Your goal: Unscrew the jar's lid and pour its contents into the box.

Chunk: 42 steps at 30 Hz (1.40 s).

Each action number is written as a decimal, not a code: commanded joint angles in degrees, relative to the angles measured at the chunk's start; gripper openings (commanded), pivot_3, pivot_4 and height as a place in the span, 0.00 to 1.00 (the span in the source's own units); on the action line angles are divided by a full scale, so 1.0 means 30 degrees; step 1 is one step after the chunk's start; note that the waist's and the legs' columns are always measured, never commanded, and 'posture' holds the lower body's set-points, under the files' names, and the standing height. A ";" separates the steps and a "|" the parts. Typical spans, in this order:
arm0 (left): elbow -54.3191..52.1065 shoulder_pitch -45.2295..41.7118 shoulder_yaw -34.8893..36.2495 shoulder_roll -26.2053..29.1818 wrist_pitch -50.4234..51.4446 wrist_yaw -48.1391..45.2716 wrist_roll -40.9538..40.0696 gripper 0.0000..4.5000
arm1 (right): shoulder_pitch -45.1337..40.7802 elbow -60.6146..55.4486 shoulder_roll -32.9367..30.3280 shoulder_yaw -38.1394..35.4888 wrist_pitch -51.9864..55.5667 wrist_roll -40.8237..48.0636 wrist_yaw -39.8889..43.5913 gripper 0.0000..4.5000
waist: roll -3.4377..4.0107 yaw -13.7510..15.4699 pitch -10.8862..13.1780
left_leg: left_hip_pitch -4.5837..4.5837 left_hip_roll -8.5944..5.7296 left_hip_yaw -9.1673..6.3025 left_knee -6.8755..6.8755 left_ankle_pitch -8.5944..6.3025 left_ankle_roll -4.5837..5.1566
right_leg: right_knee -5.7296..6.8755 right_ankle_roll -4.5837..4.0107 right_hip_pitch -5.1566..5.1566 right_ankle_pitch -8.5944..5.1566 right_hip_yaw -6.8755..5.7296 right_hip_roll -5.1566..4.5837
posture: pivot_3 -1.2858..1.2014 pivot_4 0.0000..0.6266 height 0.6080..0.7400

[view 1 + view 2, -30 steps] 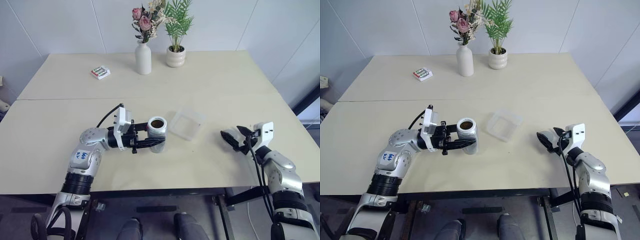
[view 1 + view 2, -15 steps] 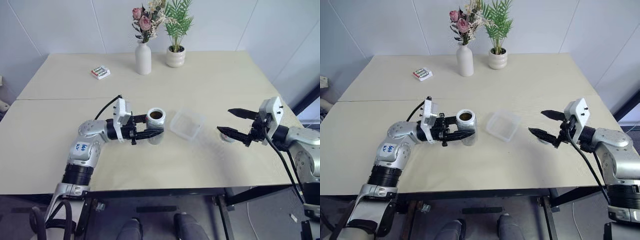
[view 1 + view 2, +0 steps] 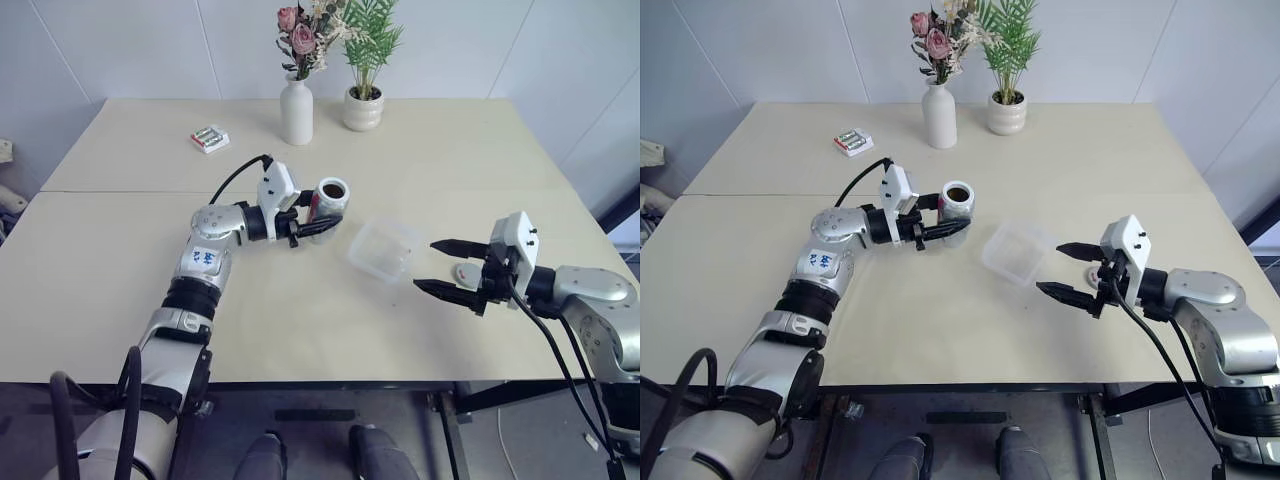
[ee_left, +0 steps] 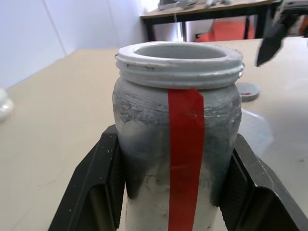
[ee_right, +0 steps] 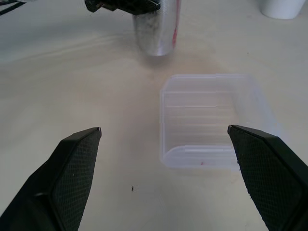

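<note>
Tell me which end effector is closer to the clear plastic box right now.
Right. The right end effector hovers open just beside the box, pointing at it. The left end effector is farther off on the box's other side, clamped on the open jar.

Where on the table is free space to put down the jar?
Bare table lies between the battery pack and the left gripper, and along the near edge. It is crowded around the box, with the jar, lid and right gripper.
</note>
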 commanded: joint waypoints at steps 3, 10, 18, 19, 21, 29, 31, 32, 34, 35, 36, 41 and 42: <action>0.1149 -0.1259 0.0266 0.0204 -0.1386 -0.0284 0.0307 0.46 | 0.0578 -0.1889 -0.0370 -0.2282 0.0042 0.1098 -0.0617 0.99 | 0.0000 0.0008 0.0000 | 0.0004 -0.0005 0.0000 0.0001 -0.0001 0.0002 | -0.0006 0.0001 0.0007 0.0000 0.0000 -0.0003 | 0.52 0.24 1.00; 0.2213 -0.1731 0.0020 -0.0220 -0.2314 -0.0701 0.0751 0.46 | 0.2039 -0.3258 -0.0958 -0.4165 0.0044 0.1708 -0.0628 0.99 | 0.0000 0.0006 0.0000 | 0.0005 -0.0006 0.0000 0.0015 0.0000 0.0002 | 0.0006 0.0005 0.0012 0.0001 -0.0004 0.0002 | 0.52 0.24 1.00; 0.3344 -0.2231 -0.0025 -0.0608 -0.3014 -0.0900 0.1149 0.46 | 0.4895 -0.4222 -0.2126 -0.7169 0.0121 0.2099 -0.0277 0.99 | -0.0006 0.0012 0.0003 | 0.0006 -0.0011 -0.0004 0.0038 0.0001 0.0004 | 0.0010 0.0018 0.0028 0.0008 -0.0003 0.0005 | 0.52 0.24 1.00; 0.3570 -0.2348 -0.0080 -0.0636 -0.3256 -0.0808 0.1306 0.46 | 0.5161 -0.4233 -0.2148 -0.7456 0.0085 0.2051 -0.0360 0.99 | -0.0006 -0.0007 0.0003 | 0.0007 -0.0011 -0.0003 0.0048 0.0001 0.0004 | 0.0011 0.0021 0.0030 0.0011 -0.0002 0.0008 | 0.52 0.24 1.00; 0.4085 -0.2633 -0.0122 -0.0736 -0.3607 -0.0563 0.1574 0.46 | 0.5537 -0.4310 -0.2081 -0.7704 0.0030 0.2025 -0.0520 0.99 | -0.0007 -0.0023 0.0004 | 0.0014 -0.0012 0.0003 0.0056 0.0003 0.0007 | 0.0019 0.0026 0.0032 0.0014 0.0005 0.0009 | 0.52 0.24 1.00; 0.6322 -0.4653 -0.1992 -0.1116 -0.7558 0.4202 0.5639 0.46 | 0.5708 -0.4796 -0.1601 -0.7090 -0.0038 0.2091 -0.1365 0.99 | -0.0038 0.0045 0.0021 | 0.0003 -0.0020 -0.0001 0.0128 0.0003 0.0007 | 0.0024 0.0053 0.0051 0.0029 0.0011 0.0012 | 0.52 0.24 1.00; 0.6999 -0.5853 -0.3248 -0.1338 -0.8505 0.7103 0.7807 0.46 | 0.5744 -0.4857 -0.1472 -0.6967 -0.0027 0.2093 -0.1538 0.99 | -0.0047 0.0053 0.0027 | -0.0001 -0.0030 0.0000 0.0139 -0.0002 0.0015 | 0.0006 0.0071 0.0063 0.0039 0.0022 0.0009 | 0.52 0.24 1.00; 0.7255 -0.6464 -0.4037 -0.1417 -0.9115 0.8689 0.9070 0.46 | 0.5738 -0.4876 -0.1411 -0.6878 -0.0019 0.2084 -0.1628 0.99 | -0.0061 0.0057 0.0035 | -0.0003 -0.0037 0.0000 0.0143 -0.0004 0.0019 | -0.0001 0.0078 0.0067 0.0043 0.0027 0.0007 | 0.52 0.24 1.00; 0.7598 -0.7585 -0.5742 -0.1403 -1.0156 1.2365 1.1791 0.46 | 0.5745 -0.4975 -0.1271 -0.6767 0.0015 0.2114 -0.1820 0.99 | -0.0086 0.0063 0.0049 | -0.0016 -0.0048 0.0000 0.0152 -0.0008 0.0027 | -0.0016 0.0099 0.0067 0.0053 0.0042 0.0005 | 0.52 0.24 1.00; 0.7580 -0.8195 -0.6964 -0.1336 -1.0606 1.4741 1.3630 0.46 | 0.5809 -0.5097 -0.1203 -0.6751 0.0050 0.2160 -0.1924 0.99 | -0.0097 0.0063 0.0055 | -0.0022 -0.0052 0.0001 0.0150 -0.0009 0.0030 | -0.0040 0.0112 0.0070 0.0059 0.0052 0.0005 | 0.52 0.24 1.00; 0.7521 -0.8712 -0.8152 -0.1259 -1.1204 1.6899 1.5327 0.46 | 0.5856 -0.5223 -0.1128 -0.6747 0.0109 0.2228 -0.2055 0.99 | -0.0099 0.0060 0.0056 | -0.0025 -0.0053 0.0001 0.0148 -0.0014 0.0037 | -0.0067 0.0123 0.0078 0.0063 0.0057 0.0005 | 0.52 0.24 1.00; 0.7377 -1.0385 -1.3306 -0.1025 -1.2507 2.6292 2.2031 0.46 | 0.6225 -0.5761 -0.0952 -0.6910 0.0400 0.2582 -0.2627 0.99 | -0.0120 -0.0008 0.0068 | -0.0023 -0.0065 0.0086 0.0126 -0.0063 0.0099 | -0.0163 0.0193 0.0091 0.0067 0.0149 -0.0003 | 0.52 0.24 1.00; 0.7547 -1.0593 -1.4530 -0.1168 -1.2239 2.7869 2.3392 0.46 | 0.6361 -0.5948 -0.0849 -0.7031 0.0499 0.2712 -0.2861 0.99 | -0.0122 -0.0010 0.0070 | -0.0024 -0.0064 0.0108 0.0128 -0.0077 0.0109 | -0.0168 0.0198 0.0088 0.0064 0.0165 -0.0003 | 0.52 0.24 1.00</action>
